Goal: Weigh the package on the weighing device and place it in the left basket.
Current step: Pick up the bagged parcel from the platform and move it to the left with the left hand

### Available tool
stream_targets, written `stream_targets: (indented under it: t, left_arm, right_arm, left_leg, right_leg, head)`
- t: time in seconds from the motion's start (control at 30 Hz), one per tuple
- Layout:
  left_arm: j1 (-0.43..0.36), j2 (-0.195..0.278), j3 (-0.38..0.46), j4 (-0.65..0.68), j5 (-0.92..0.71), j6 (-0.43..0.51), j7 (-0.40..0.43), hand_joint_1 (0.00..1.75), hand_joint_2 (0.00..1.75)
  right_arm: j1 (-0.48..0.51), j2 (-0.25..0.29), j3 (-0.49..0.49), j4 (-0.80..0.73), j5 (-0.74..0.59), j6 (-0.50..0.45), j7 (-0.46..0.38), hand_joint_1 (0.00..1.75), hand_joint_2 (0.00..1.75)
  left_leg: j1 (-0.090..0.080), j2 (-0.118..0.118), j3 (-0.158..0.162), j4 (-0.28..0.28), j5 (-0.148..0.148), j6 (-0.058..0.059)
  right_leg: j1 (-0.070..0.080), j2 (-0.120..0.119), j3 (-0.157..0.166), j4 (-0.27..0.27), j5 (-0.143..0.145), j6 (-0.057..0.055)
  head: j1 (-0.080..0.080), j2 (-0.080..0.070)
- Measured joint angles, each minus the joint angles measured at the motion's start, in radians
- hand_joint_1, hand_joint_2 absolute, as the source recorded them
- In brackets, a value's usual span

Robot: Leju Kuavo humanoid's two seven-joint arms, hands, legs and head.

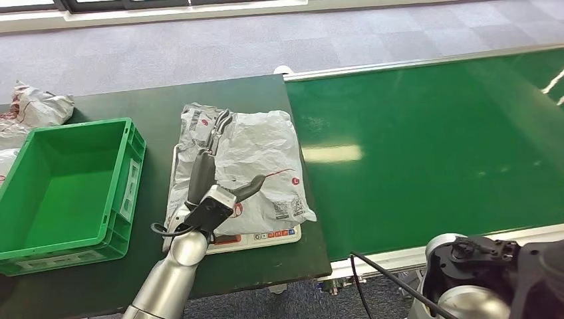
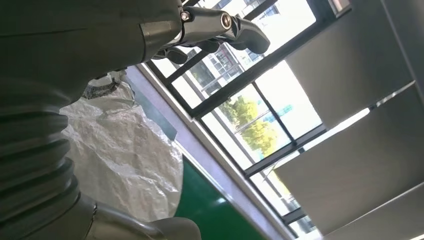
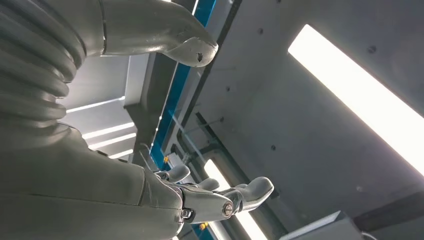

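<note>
**Package on the scale, basket waiting**

The crumpled grey plastic mailer package (image 1: 256,159) lies flat on the thin white weighing device (image 1: 266,238), whose front edge with its small coloured buttons peeks out beneath it on the dark green table (image 1: 113,106). So the weighing half looks to be in hand; the transfer is still to do, for the green plastic basket (image 1: 126,199) just to the left of the scale stands with nothing in it.

The left hand (image 1: 211,159) lies stretched along the package's left side, dark fingers pointing away and thumb splayed out to the right. Whether it is pressing, gripping an edge or merely resting, I cannot tell; the left wrist view catches curled fingers against the windows and the package (image 2: 125,150) beneath, but no clear grasp.

The right hand (image 3: 200,197) points up at the ceiling lights, fingers loosely apart, holding nothing. The scale's display is covered, so no reading can be made out.
</note>
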Motion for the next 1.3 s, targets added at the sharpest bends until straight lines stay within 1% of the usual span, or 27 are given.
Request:
stream_targets:
  t: [0.13,0.23,0.3,0.37,0.43,0.53,0.7,0.93,1.07,1.3]
  left_arm:
    - [-0.127,-0.010,-0.035,0.220,-0.193,-0.015,0.069,0.00,1.75]
    - [-0.194,-0.023,-0.070,0.377,-0.323,-0.052,0.114,0.00,1.75]
    - [-0.228,-0.032,-0.100,0.478,-0.376,-0.140,0.110,0.00,1.75]
    - [-0.244,-0.038,-0.127,0.558,-0.397,-0.246,0.084,0.00,1.75]
    - [-0.256,-0.043,-0.141,0.609,-0.398,-0.298,0.061,0.00,1.75]
    - [-0.291,-0.054,-0.160,0.680,-0.397,-0.323,0.046,0.00,1.75]
    - [-0.314,-0.067,-0.170,0.728,-0.397,-0.339,0.043,0.00,1.75]
    - [-0.329,-0.073,-0.175,0.757,-0.396,-0.339,0.040,0.00,1.75]
    - [-0.331,-0.073,-0.177,0.764,-0.385,-0.339,0.018,1.75,1.75]
    - [-0.341,-0.073,-0.176,0.767,-0.336,-0.333,-0.024,1.75,1.75]
  right_arm:
    - [-0.004,0.000,0.054,0.003,-0.015,0.001,0.000,0.00,1.75]
    - [-0.008,0.000,0.082,0.015,-0.038,0.002,-0.001,0.00,1.75]
    - [-0.010,0.000,0.092,0.031,-0.055,0.002,-0.001,0.00,1.75]
    - [-0.012,0.000,0.095,0.048,-0.075,0.003,-0.001,0.00,1.75]
    - [-0.012,0.000,0.095,0.060,-0.081,0.003,-0.001,0.00,1.75]
    - [-0.011,0.000,0.092,0.074,-0.069,0.003,-0.001,0.00,1.75]
    - [-0.011,0.000,0.091,0.083,-0.050,0.003,-0.001,0.00,1.75]
    - [-0.010,0.000,0.091,0.089,-0.046,0.003,-0.001,0.00,1.75]
    - [-0.009,0.000,0.091,0.094,-0.039,0.003,-0.001,0.00,1.75]
    - [-0.007,0.000,0.086,0.103,-0.038,0.003,-0.001,0.00,1.75]
  left_leg:
    - [0.000,0.000,0.000,0.000,0.000,0.000]
    - [0.000,0.001,0.000,0.000,0.000,0.000]
    - [0.000,0.001,0.000,0.000,0.000,0.000]
    - [0.000,0.001,0.000,0.000,0.000,0.000]
    - [0.000,0.001,0.000,0.000,0.000,0.000]
    - [0.000,-0.001,-0.001,0.000,0.000,0.000]
    - [0.000,-0.001,-0.001,0.000,0.000,0.000]
    - [0.000,-0.002,0.000,0.000,0.000,0.000]
    - [0.000,-0.002,0.000,0.000,0.000,0.000]
    - [0.000,-0.005,0.000,0.000,0.001,0.001]
  right_leg:
    - [0.000,0.000,0.001,0.000,0.000,0.000]
    - [0.000,0.001,0.001,0.000,0.001,0.000]
    - [0.000,0.001,0.001,0.000,0.001,0.000]
    - [0.000,0.001,0.001,0.000,0.000,0.000]
    - [0.000,0.001,0.000,0.000,0.000,0.000]
    - [0.000,0.000,0.000,0.000,0.000,0.000]
    - [0.000,0.000,0.001,0.000,0.000,0.000]
    - [0.000,-0.001,0.002,0.000,0.000,0.000]
    - [0.000,-0.002,0.002,0.000,0.000,0.000]
    - [-0.001,-0.005,0.003,0.000,0.000,0.000]
  head:
    - [0.000,0.000]
    - [0.000,0.000]
    - [0.000,0.000]
    - [0.000,0.000]
    - [0.000,0.000]
    - [0.000,0.000]
    - [0.000,0.000]
    - [0.000,0.000]
    - [0.000,0.000]
    - [0.000,0.000]
